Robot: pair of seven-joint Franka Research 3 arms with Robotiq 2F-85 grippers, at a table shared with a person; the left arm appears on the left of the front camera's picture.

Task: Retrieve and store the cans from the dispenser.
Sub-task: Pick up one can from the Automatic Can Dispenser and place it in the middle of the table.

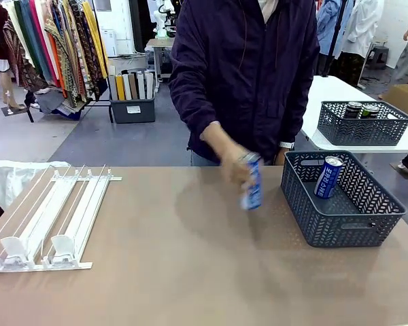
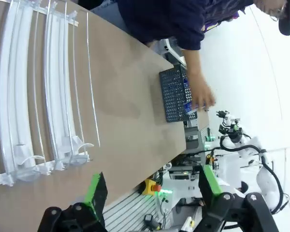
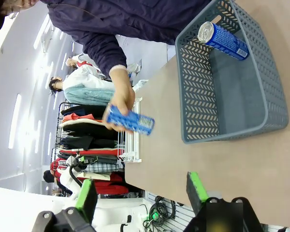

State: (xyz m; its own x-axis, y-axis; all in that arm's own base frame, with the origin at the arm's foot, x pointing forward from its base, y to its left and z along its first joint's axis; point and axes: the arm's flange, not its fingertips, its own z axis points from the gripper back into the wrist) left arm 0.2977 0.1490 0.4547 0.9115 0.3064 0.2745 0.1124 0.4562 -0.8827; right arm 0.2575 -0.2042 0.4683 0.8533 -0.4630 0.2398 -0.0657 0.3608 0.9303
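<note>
A blue can with white lettering is gripped near its top by the person's hand, fingers wrapped around it, and is held upright just above the brown table between the dispenser and the basket; it appears motion-blurred. A second blue can leans tilted against the far wall inside the grey-blue lattice basket, which stands on the table's right side. The white dispenser lies flat on the table's left side, its pusher blocks sitting at the near end of the lanes. In the left wrist view, the left gripper has its green-padded fingers spread wide with nothing between them. In the right wrist view, the right gripper likewise stands spread apart and holds nothing, off the table edge.
</note>
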